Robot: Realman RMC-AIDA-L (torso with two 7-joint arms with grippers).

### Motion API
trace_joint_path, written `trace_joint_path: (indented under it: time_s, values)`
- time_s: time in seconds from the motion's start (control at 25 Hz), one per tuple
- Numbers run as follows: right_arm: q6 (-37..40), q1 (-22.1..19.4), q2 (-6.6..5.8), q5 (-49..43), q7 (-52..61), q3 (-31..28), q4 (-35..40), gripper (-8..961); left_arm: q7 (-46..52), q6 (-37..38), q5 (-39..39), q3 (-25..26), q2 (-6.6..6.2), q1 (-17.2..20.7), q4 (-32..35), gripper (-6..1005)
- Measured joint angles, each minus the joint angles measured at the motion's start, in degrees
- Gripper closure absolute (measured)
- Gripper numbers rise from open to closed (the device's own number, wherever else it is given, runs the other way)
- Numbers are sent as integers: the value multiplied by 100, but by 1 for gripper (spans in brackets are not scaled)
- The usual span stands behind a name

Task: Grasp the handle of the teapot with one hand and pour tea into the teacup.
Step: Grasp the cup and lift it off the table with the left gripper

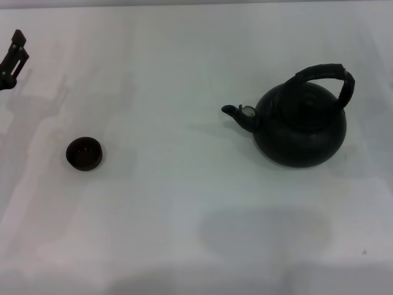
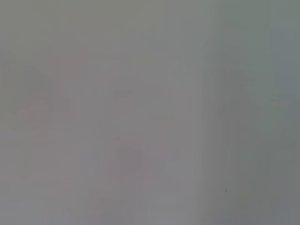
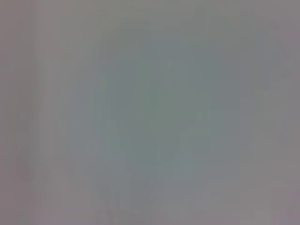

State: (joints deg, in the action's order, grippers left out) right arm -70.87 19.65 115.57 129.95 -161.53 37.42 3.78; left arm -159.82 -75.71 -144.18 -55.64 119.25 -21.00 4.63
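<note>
No readable writing anywhere. Teapot [image 1: 299,126] sits upright at table [image 1: 184,215] right: round matte black body, short curved spout w/ pale spot, ribbed arched handle [image 1: 325,77] on top. Teacup [image 1: 84,153] (tiny, dark, round) is well apart, at left. Left gripper [image 1: 12,58] at far left edge; can't tell its jaws.

Only a small piece of the left gripper [image 1: 13,58] visible, far left of the teacup [image 1: 84,153]. Black, angular, with thin bar-like links and a squared tip. No cables or markings discernible.
</note>
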Motion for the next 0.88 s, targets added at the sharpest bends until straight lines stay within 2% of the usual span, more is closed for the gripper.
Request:
trace_joint_path:
  time_s: [0.88]
  values:
    - [-129, -85, 3, -32, -84, 29, -204, 77, 24, -120, 7, 1, 25, 45, -42, 225]
